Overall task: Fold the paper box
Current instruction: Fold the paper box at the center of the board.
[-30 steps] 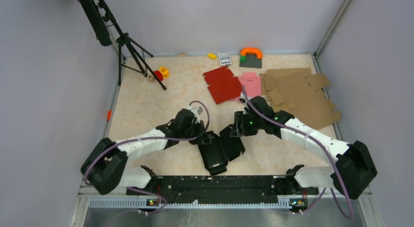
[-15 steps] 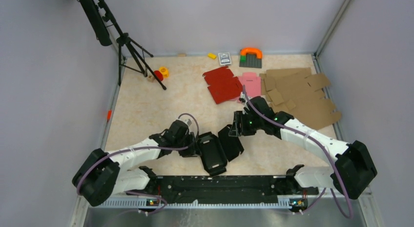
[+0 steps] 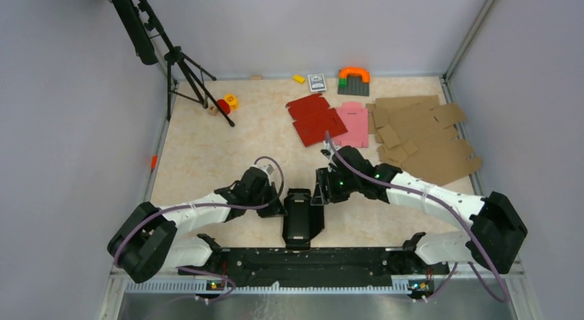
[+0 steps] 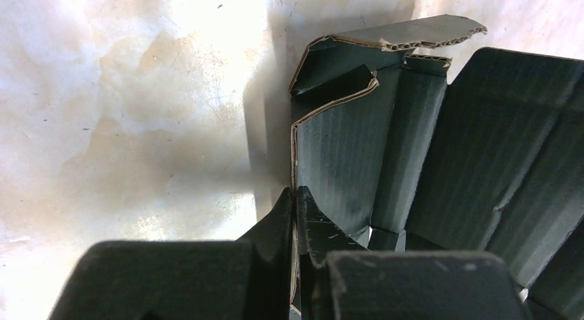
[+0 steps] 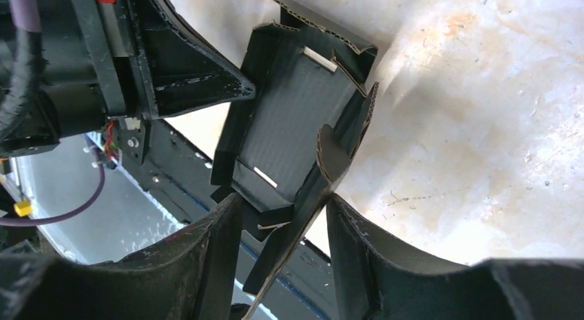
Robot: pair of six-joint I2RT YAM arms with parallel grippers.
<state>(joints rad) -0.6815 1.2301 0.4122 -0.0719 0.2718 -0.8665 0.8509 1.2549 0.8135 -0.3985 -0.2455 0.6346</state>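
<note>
Cardboard walls explain both grips at this moment. The paper box lies on the worktop near its front edge, centred between the two arms. Its long side walls are raised, so it reads as a shallow open tray. The left end effector is clenched on the box's left wall, its two fingers pressed together over the corrugated edge. I judge that this pinch holds the wall upright and stops the light box sliding while the other arm works. The right end effector stands astride the opposite wall with its fingers parted. The cardboard passes between them and neither finger clearly presses it, so this one is released rather than gripping. From there it could close on that wall or nudge it inward. In the right wrist view, two pale slits show in the floor of the tray and a curved tab rises from the right wall. That suggests the walls are meant to fold over and lock into the floor, a step not yet done. The red blank, the pink blank and the brown cardboard sheets lie side by side at the back, where they should not hinder either arm.
</note>
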